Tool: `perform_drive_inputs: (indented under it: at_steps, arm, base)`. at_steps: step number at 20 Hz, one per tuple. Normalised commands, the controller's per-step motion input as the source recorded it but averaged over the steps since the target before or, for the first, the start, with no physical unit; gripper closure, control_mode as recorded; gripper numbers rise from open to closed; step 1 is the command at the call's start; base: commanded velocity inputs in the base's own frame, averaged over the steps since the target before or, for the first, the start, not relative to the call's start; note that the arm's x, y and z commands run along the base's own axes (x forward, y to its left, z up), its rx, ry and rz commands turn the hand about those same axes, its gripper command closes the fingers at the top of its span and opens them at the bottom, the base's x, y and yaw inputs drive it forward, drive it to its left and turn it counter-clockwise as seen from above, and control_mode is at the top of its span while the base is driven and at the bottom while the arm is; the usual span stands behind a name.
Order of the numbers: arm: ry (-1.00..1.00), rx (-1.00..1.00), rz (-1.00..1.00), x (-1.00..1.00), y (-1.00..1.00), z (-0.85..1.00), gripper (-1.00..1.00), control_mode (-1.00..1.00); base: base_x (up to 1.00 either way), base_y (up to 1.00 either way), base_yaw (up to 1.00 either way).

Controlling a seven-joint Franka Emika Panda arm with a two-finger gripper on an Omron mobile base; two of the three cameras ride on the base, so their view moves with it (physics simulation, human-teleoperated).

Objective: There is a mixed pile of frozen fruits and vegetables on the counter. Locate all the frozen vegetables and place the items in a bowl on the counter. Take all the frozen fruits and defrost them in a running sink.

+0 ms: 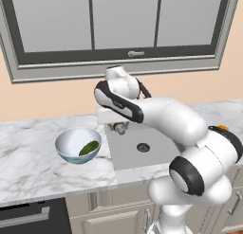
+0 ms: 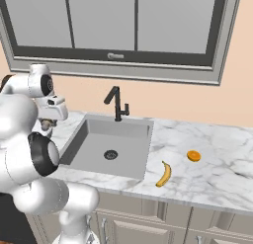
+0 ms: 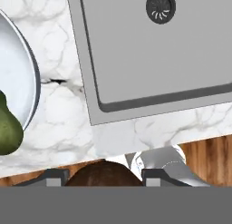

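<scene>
My gripper [image 1: 118,126] is shut on the brown-capped mushroom [image 1: 120,129] and hangs above the sink's left rim, between the sink [image 1: 142,150] and the bowl [image 1: 70,140]. In the hand view the mushroom's brown cap [image 3: 103,175] sits between the two fingertips [image 3: 53,177]. The dark green oblong vegetable [image 1: 88,148] lies inside the pale bowl [image 3: 16,73] on the counter [image 1: 28,148]. To the right of the sink [image 2: 108,142], the yellow banana [image 2: 164,174] and the orange round fruit [image 2: 193,155] lie on the marble.
A tall black faucet [image 2: 117,103] stands behind the basin, whose round dark drain [image 3: 160,7] shows. A window [image 2: 138,25] runs along the wall behind. Beige cabinets [image 2: 148,223] are below the counter's front edge.
</scene>
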Motion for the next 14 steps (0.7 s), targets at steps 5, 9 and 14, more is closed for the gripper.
perform_drive_inputs:
  at_steps: [5, 9, 14]
  arm:
    - [-0.09, -0.05, 0.08, 0.52, 0.96, 0.04, 1.00, -1.00]
    - [0.04, -0.05, 0.03, 0.62, 1.00, 0.00, 1.00, -1.00]
    - [0.02, -0.07, 0.00, 0.39, 1.00, -0.07, 1.00, -1.00]
  base:
    - [0.00, 0.00, 0.00]
    - [0.00, 0.00, 0.00]
    - [0.00, 0.00, 0.00]
